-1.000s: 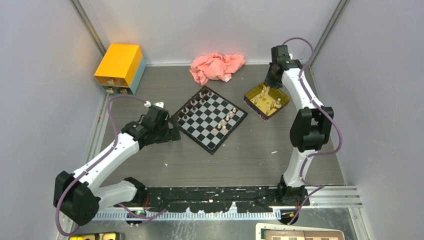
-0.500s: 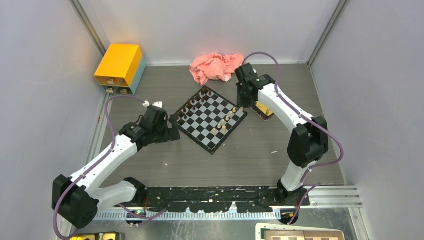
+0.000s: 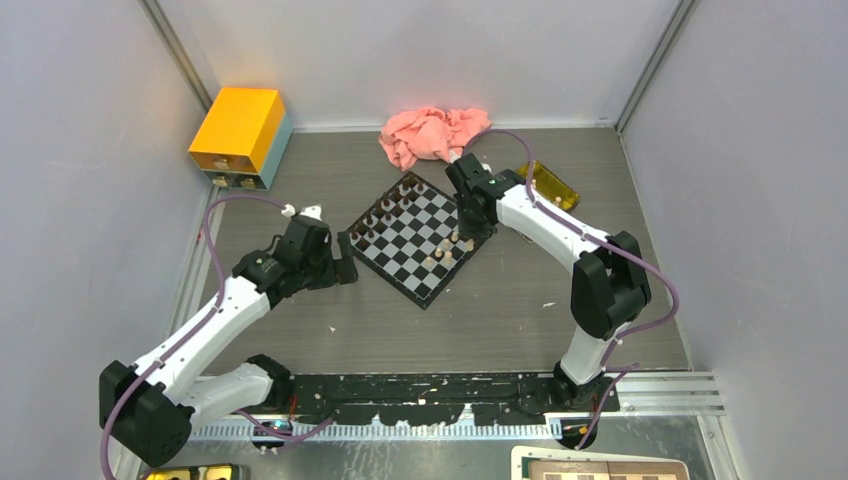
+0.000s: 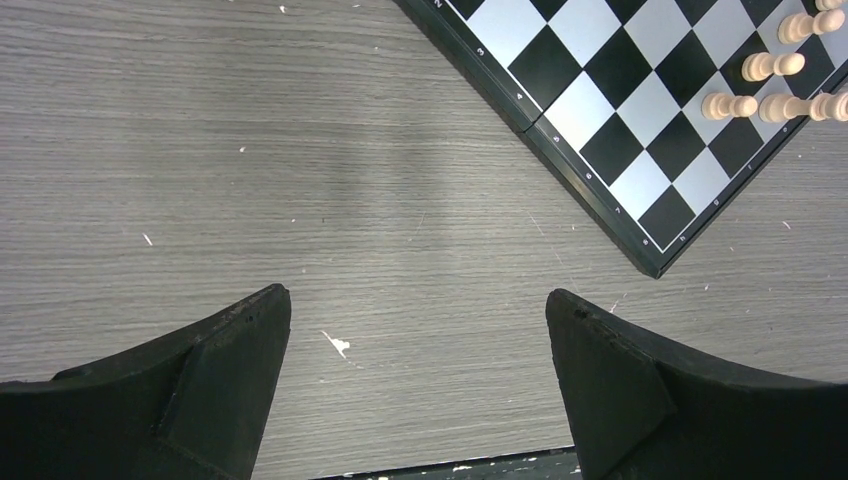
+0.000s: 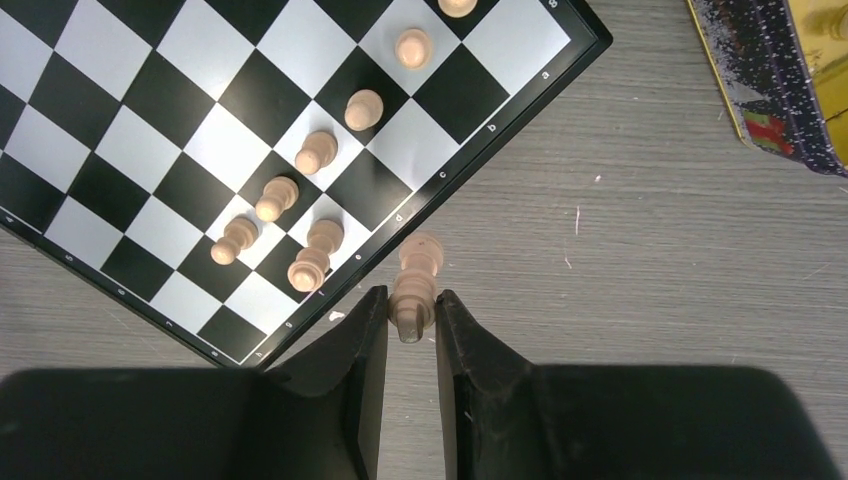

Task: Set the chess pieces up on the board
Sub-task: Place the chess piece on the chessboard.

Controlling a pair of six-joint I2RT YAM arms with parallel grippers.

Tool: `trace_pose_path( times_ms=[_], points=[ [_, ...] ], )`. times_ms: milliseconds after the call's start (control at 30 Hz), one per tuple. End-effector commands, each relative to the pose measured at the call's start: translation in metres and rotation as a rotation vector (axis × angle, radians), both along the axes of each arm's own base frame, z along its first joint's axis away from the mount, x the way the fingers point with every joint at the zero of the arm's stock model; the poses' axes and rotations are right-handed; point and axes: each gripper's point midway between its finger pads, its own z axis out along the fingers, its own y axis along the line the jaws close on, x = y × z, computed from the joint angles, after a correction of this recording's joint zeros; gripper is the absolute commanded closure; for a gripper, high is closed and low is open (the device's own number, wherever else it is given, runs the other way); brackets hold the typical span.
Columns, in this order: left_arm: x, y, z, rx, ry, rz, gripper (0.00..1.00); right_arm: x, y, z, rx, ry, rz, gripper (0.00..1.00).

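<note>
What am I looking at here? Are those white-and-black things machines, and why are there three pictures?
They are two robot arms, the left arm and the right arm, bolted to the near edge of a table. One picture looks down from above and behind them. The other two come from a small camera on each wrist, so that arm's own black fingers show at the bottom.

On the table lie a black-and-grey chessboard, a pink cloth, a yellow box and a yellow tray. Pale pieces stand along one side of the board and dark pieces along the opposite side.

The left gripper is open and empty, over bare table beside the board. The right gripper is shut on a pale chess piece, close to the board's edge.
</note>
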Motion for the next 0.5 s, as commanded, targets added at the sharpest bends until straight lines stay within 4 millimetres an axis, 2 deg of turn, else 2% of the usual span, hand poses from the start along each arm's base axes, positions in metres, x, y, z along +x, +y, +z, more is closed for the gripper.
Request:
trace_pose_path(
  times_ms=[0, 467],
  points=[
    [0.0, 0.001, 0.006, -0.012, -0.022, 0.004, 0.01, 0.007, 0.01, 0.016, 0.046, -0.07, -0.01, 0.99],
    [-0.003, 0.002, 0.005, -0.026, -0.018, 0.019, 0.01, 0.01, 0.024, -0.008, 0.06, -0.027, 0.015, 0.99]
  ],
)
